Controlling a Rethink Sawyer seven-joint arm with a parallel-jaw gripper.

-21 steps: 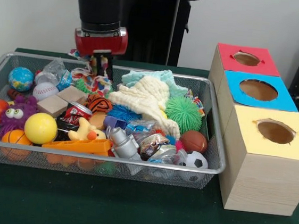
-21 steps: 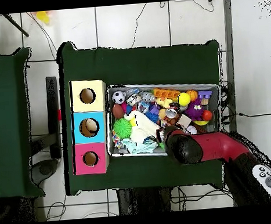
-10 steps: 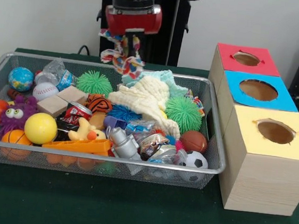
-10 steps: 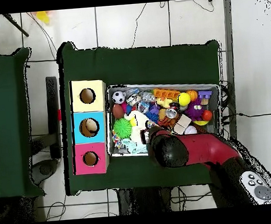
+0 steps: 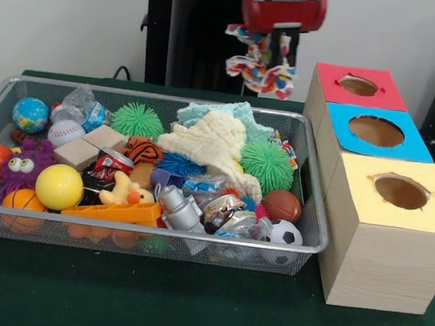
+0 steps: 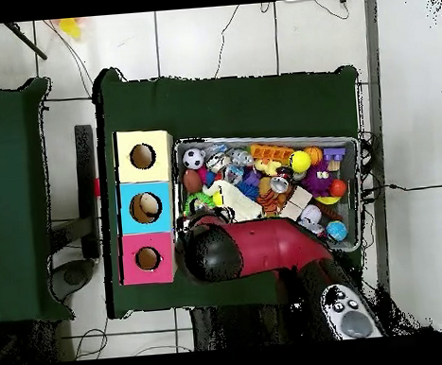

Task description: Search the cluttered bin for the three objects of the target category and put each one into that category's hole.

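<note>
Dangling rope toy (image 5: 263, 65), overhead-hidden

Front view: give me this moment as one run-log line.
gripper: shut on rope toy | position: above bin's far edge, beside red box | not yet dropped

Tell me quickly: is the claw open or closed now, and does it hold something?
Claw: closed on a multicolored rope toy, lifted above the bin's far right corner.
</note>
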